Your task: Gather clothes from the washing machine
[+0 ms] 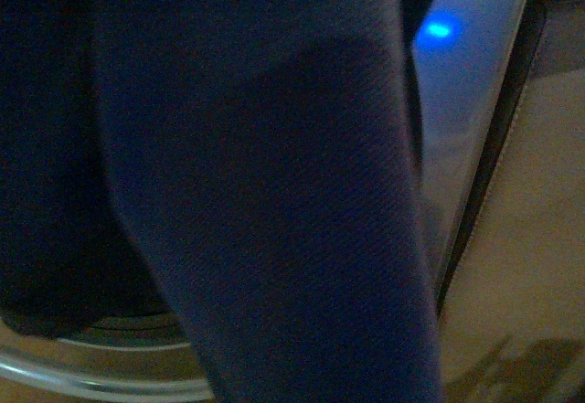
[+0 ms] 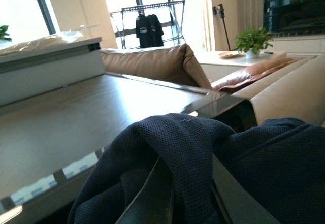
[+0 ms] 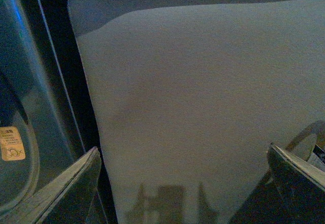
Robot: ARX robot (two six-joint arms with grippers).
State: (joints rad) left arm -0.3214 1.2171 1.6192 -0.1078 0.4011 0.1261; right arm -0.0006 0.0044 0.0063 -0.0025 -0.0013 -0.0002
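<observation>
– Left fingers (image 2: 152, 196): state?
– Clenched on the clothes (image 2: 177, 142). Dark navy knit is pinched between them and draped over both, level with the washing machine (image 2: 101, 117) top and just beside it.
– Right fingers (image 3: 71, 186)?
– Released, spread wide, grasping nothing. They sit near the washing machine's front, by its orange sticker (image 3: 11, 144).
– Step in hand?
– Likely drawing one garment clear of the washing machine. Cloth hangs across the front view and hides the drum.
– Next move?
– Probably carrying it away from the washing machine, with the trailing cloth kept off the door rim (image 1: 91, 387). Whether more is left inside, cannot tell.
</observation>
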